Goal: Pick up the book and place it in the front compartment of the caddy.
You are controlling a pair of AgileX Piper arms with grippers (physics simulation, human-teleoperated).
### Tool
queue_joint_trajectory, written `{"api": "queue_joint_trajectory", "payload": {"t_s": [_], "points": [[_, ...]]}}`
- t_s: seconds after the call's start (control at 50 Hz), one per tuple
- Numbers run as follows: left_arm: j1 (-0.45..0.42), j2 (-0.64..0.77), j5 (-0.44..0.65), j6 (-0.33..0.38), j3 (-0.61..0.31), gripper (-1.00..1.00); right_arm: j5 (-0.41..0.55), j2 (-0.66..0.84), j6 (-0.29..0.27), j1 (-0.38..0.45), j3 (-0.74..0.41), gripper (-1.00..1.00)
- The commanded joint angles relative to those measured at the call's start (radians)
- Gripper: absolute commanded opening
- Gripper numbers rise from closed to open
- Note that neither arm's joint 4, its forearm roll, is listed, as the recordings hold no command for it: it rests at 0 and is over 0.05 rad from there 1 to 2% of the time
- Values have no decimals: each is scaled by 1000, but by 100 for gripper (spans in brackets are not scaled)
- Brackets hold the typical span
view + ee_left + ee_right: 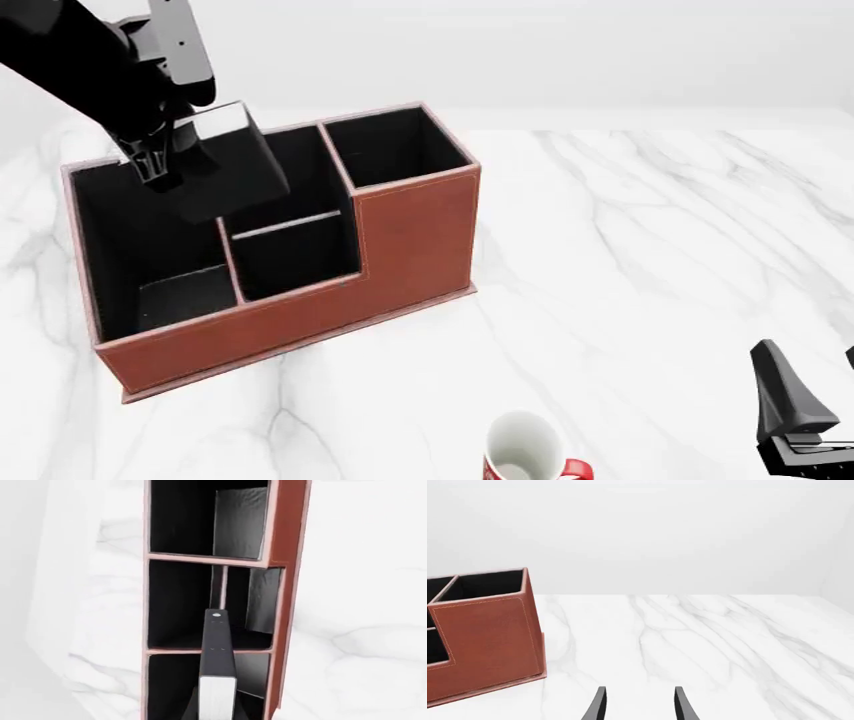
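Observation:
My left gripper (180, 160) is shut on the black book (240, 172) and holds it tilted in the air over the reddish-brown caddy (400, 240). From the front, the book overlaps the large long cell (134, 230) and the back middle cell. In the left wrist view the book (217, 645) is edge-on with its white page strip near the camera. Its far end is over the divider beside the front compartment (177, 605). My right gripper (814, 390) is open and empty near the table's front right corner, with its fingers (599, 705) apart.
A white-and-red mug (527, 450) stands on the marble table (641, 250) in front of the caddy, to the right. The caddy's tall back right cell (394, 145) and low-fronted cell (300, 258) hold nothing. The caddy's end also shows in the right wrist view (487, 640).

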Motion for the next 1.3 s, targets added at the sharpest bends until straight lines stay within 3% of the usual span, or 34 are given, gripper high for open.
{"api": "queue_joint_trajectory", "payload": {"t_s": [0.02, 0.26, 0.82, 1.3], "points": [[-3, 37, 0, 31, -54, -100, -1, 0, 0, 0, 0, 100], [19, 97, 0, 59, -120, -100, -1, 0, 0, 0, 0, 100], [8, 240, 0, 18, -245, -100, -1, 0, 0, 0, 0, 100], [54, 323, 0, 22, -288, -100, -1, 0, 0, 0, 0, 100]]}}
